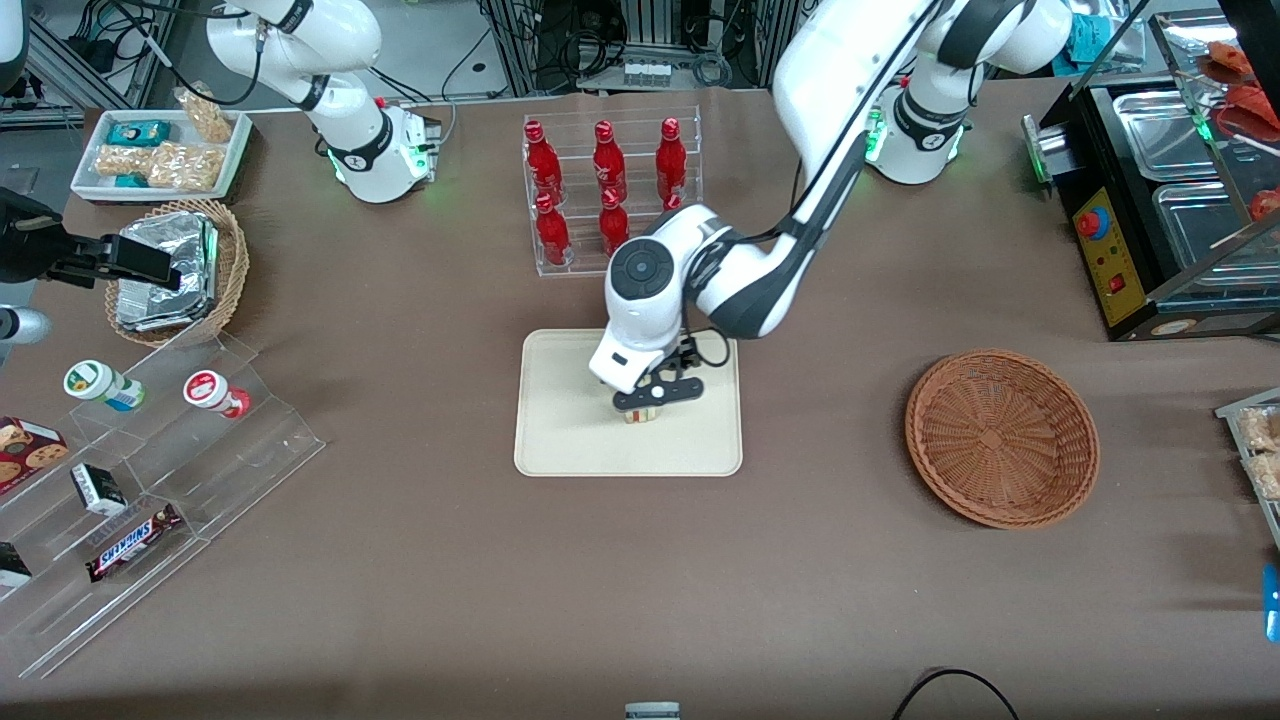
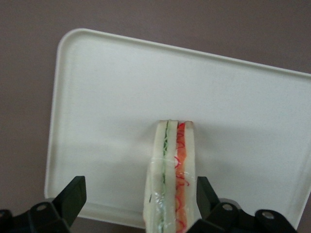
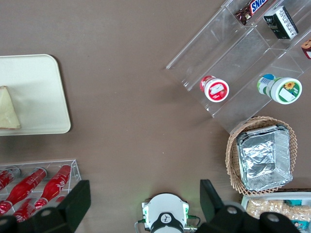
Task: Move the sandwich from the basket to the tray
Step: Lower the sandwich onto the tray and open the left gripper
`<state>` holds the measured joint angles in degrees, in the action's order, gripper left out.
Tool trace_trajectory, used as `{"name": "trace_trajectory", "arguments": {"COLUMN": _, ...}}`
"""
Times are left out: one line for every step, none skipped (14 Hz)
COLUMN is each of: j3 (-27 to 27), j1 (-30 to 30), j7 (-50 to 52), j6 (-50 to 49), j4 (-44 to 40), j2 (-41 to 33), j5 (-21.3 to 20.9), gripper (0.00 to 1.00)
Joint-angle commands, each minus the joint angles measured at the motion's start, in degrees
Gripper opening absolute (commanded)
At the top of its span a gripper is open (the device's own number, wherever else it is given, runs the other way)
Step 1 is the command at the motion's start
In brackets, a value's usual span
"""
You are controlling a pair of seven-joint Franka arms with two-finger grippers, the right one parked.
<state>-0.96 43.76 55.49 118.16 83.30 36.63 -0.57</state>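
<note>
The sandwich (image 1: 643, 413) stands on its edge on the cream tray (image 1: 570, 430), roughly at the tray's middle. In the left wrist view the sandwich (image 2: 171, 179) shows white bread with green and red-orange layers under clear wrap, resting on the tray (image 2: 107, 107). My left gripper (image 1: 655, 398) hovers just over it and is open. Between the fingers of the gripper (image 2: 140, 190) the wedge sits close against one fingertip (image 2: 205, 193), with a wide gap to the other fingertip (image 2: 74, 194). The reddish-brown basket (image 1: 1001, 437) lies toward the working arm's end of the table with nothing in it.
A clear rack of red bottles (image 1: 610, 195) stands farther from the front camera than the tray. Toward the parked arm's end are a stepped acrylic shelf (image 1: 150, 480) with snacks, a tan basket of foil packets (image 1: 175, 270) and a white snack tray (image 1: 160, 150). A black appliance (image 1: 1150, 200) stands near the reddish-brown basket.
</note>
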Motion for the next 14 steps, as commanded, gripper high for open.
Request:
{"name": "trace_trajectory", "arguments": {"j3": 0.61, "j1": -3.84, "j7": -5.7, "j6": -9.4, "j4": 5.01, "j2": -10.67, "j5": -0.92, "gripper": 1.0}}
{"name": "trace_trajectory", "arguments": {"j3": 0.69, "j1": -5.51, "j7": -8.79, "j6": -11.53, "j4": 7.56, "j2": -14.62, "j5": -0.92, "gripper": 1.0}}
{"name": "trace_trajectory", "arguments": {"j3": 0.61, "j1": -8.49, "j7": -11.51, "j6": -12.24, "j4": 10.8, "j2": -18.75, "j5": -0.92, "gripper": 1.0}}
{"name": "trace_trajectory", "arguments": {"j3": 0.61, "j1": -10.34, "j7": -13.63, "j6": -13.03, "j4": 13.53, "j2": -22.62, "j5": -0.92, "gripper": 1.0}}
{"name": "trace_trajectory", "arguments": {"j3": 0.69, "j1": -12.1, "j7": -15.48, "j6": -15.39, "j4": 14.86, "j2": -25.44, "j5": -0.92, "gripper": 1.0}}
{"name": "trace_trajectory", "arguments": {"j3": 0.69, "j1": -15.25, "j7": -18.89, "j6": -19.85, "j4": 14.88, "j2": -27.47, "j5": -1.01, "gripper": 1.0}}
{"name": "trace_trajectory", "arguments": {"j3": 0.69, "j1": -17.98, "j7": -23.71, "j6": -24.07, "j4": 14.44, "j2": -29.32, "j5": -1.01, "gripper": 1.0}}
{"name": "trace_trajectory", "arguments": {"j3": 0.69, "j1": -21.05, "j7": -28.63, "j6": -26.47, "j4": 14.44, "j2": -31.16, "j5": -1.01, "gripper": 1.0}}
{"name": "trace_trajectory", "arguments": {"j3": 0.69, "j1": -24.83, "j7": -33.29, "j6": -29.19, "j4": 14.35, "j2": -33.1, "j5": -1.01, "gripper": 1.0}}
{"name": "trace_trajectory", "arguments": {"j3": 0.69, "j1": -27.47, "j7": -36.64, "j6": -31.39, "j4": 14.26, "j2": -34.59, "j5": -1.01, "gripper": 1.0}}
{"name": "trace_trajectory", "arguments": {"j3": 0.69, "j1": -30.28, "j7": -40.51, "j6": -33.41, "j4": 14.09, "j2": -36.09, "j5": -1.01, "gripper": 1.0}}
{"name": "trace_trajectory", "arguments": {"j3": 0.69, "j1": -33.18, "j7": -44.03, "j6": -35.43, "j4": 13.91, "j2": -37.06, "j5": -0.93, "gripper": 1.0}}
{"name": "trace_trajectory", "arguments": {"j3": 0.69, "j1": -36.0, "j7": -48.24, "j6": -37.63, "j4": 12.86, "j2": -37.68, "j5": -0.92, "gripper": 1.0}}
{"name": "trace_trajectory", "arguments": {"j3": 0.69, "j1": -38.46, "j7": -51.5, "j6": -40.09, "j4": 11.2, "j2": -37.69, "j5": -0.92, "gripper": 1.0}}
